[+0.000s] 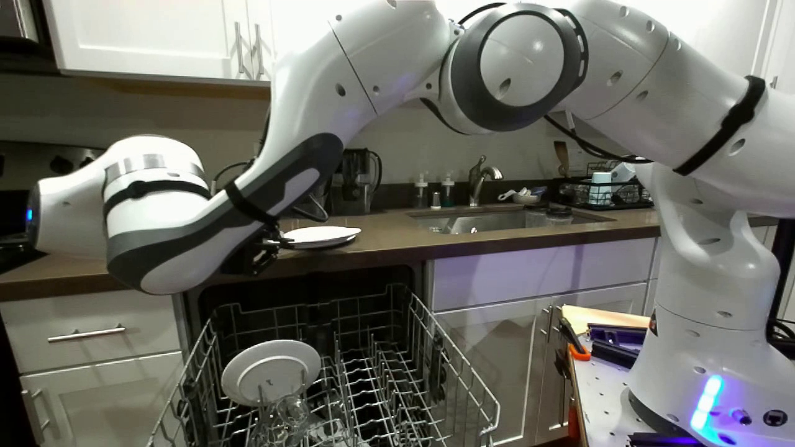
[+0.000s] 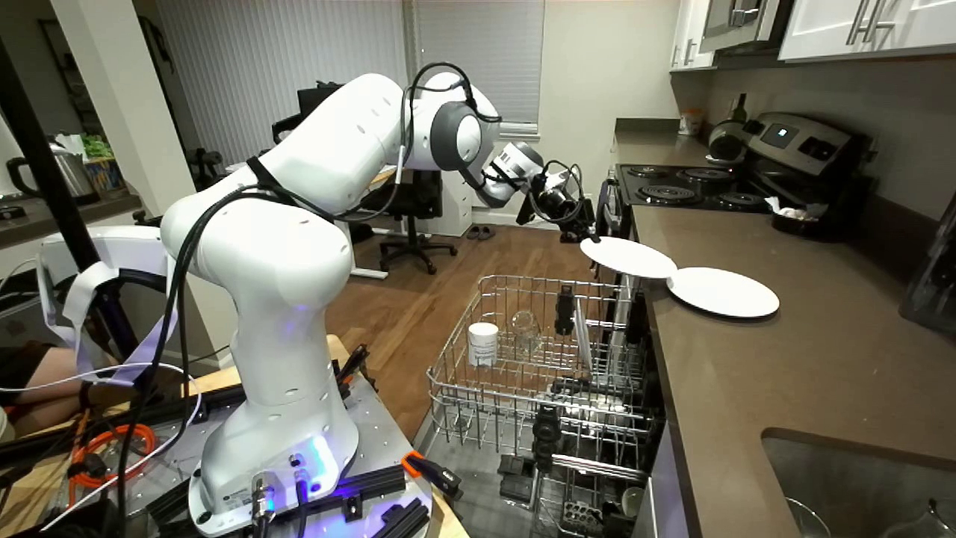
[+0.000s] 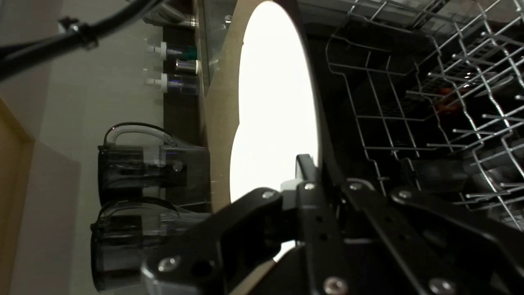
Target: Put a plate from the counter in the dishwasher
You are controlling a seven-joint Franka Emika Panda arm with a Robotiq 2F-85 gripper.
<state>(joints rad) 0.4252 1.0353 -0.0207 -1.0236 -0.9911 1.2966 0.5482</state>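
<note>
Our Robotiq gripper [image 2: 594, 239] pinches the white dinner plate [image 2: 629, 258] at its rim.
We should clear the countertop [image 2: 777, 373] before tipping it upright over the dishwasher rack [image 1: 456, 352].

The brown bench [image 2: 784, 366] runs along just beside the gripper [image 2: 594, 239]. Near the gripper a round white plate [image 2: 732, 293] lies flat on it – and, farther back from the gripper, two clear pitchers [image 3: 153, 174] stand side by side. Well apart from the gripper are the built-in sink [image 1: 497, 221] and the faucet [image 1: 476, 183], with two pump bottles [image 1: 448, 191] near it. Farther on from the gripper – a small bowl [image 1: 526, 199] beside a black drying rack [image 1: 572, 192].
</note>
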